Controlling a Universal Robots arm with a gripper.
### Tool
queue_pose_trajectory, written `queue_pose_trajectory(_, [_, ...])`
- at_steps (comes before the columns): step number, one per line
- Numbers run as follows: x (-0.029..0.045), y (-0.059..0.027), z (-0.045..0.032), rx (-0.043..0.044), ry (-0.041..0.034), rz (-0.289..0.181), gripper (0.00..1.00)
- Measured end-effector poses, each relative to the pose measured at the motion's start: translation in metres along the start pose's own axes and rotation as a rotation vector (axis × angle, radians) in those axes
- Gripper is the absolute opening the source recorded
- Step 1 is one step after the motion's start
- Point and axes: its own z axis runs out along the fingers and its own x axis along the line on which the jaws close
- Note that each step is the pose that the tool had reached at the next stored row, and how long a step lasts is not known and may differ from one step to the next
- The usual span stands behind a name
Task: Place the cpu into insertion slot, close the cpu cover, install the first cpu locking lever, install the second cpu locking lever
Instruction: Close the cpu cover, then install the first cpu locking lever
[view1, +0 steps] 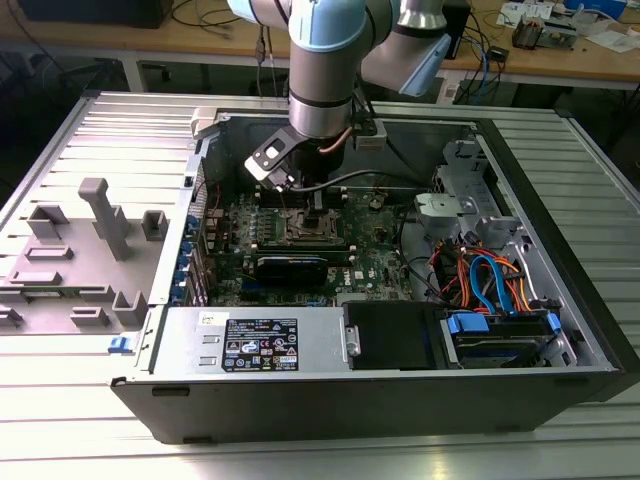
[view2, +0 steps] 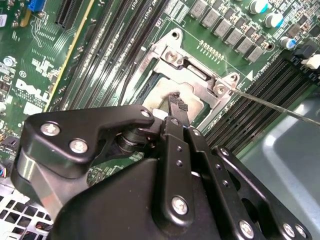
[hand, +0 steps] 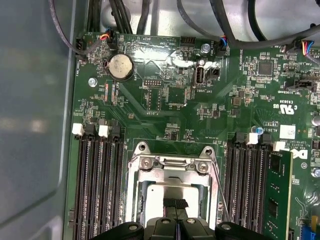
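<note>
The gripper (hand: 175, 203), fingers pressed together with nothing between them, sets its tips on the cpu (hand: 172, 189). The chip lies in the insertion slot (hand: 131, 195), well inside the motherboard's (hand: 165, 120) edges, under the lowered cpu cover (hand: 172, 172). 1 locking lever (hand: 221, 200) stands unlatched, so a sideways slip could skew the cover.

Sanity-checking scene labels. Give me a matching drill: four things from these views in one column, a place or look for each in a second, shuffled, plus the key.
1. cpu
2. cpu cover
3. coin cell
4. grey fixture

A. outside the case, on the exterior view's left
B. round, silvery, on the green board
C. silver-grey top, beneath the hand
D. silvery frame around the chip

Pairs: 1-C, 2-D, 3-B, 4-A
</note>
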Motion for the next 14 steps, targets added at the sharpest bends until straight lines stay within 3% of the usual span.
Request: queue_pose_trajectory(14, [-0.0001, 0.0008, -0.0015, 0.0000, 0.0000, 0.000, 0.11])
